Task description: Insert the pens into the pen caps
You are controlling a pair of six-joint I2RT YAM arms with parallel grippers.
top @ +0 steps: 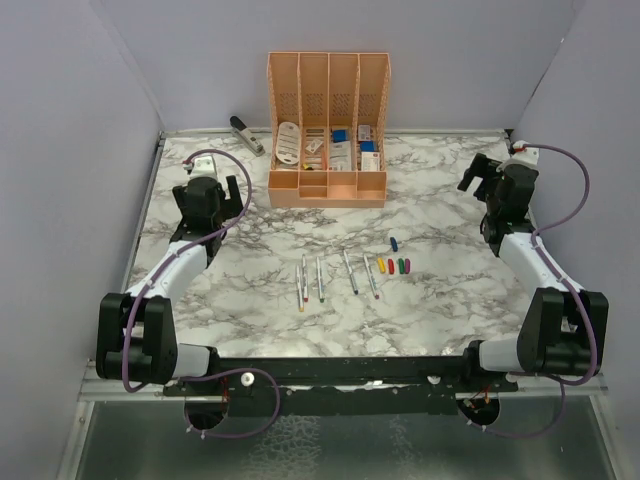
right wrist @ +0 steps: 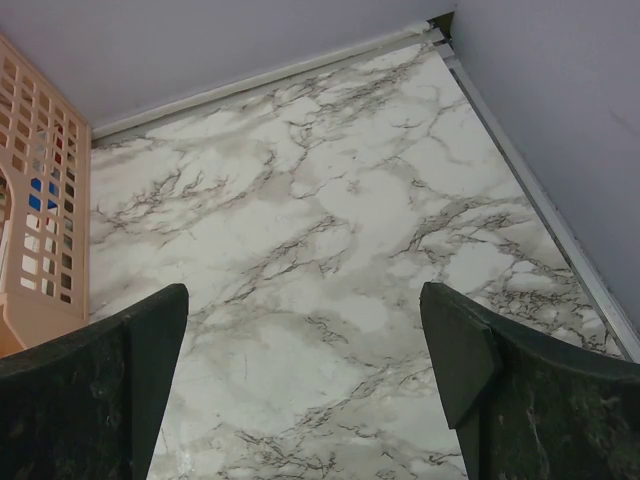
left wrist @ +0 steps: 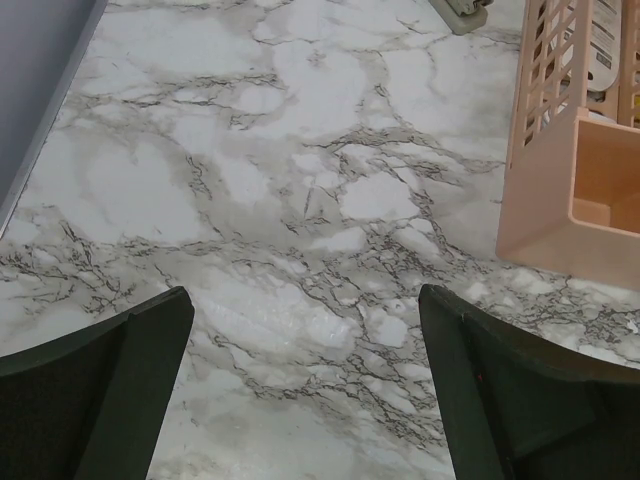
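Several thin grey-white pens (top: 320,278) lie side by side on the marble table (top: 250,330), near its front middle. Right of them lies a short row of tiny caps (top: 396,266), yellow, red, green and magenta, with a blue cap (top: 394,243) just behind. My left gripper (top: 212,186) is open and empty at the back left, far from the pens; only bare marble lies between its fingers (left wrist: 100,390). My right gripper (top: 487,178) is open and empty at the back right, over bare marble between its fingers (right wrist: 520,390). Pens and caps are out of both wrist views.
An orange organizer (top: 327,130) with stationery stands at the back middle; it also shows in the left wrist view (left wrist: 585,170) and the right wrist view (right wrist: 40,230). A grey stapler (top: 246,134) lies left of it. Grey walls enclose the table.
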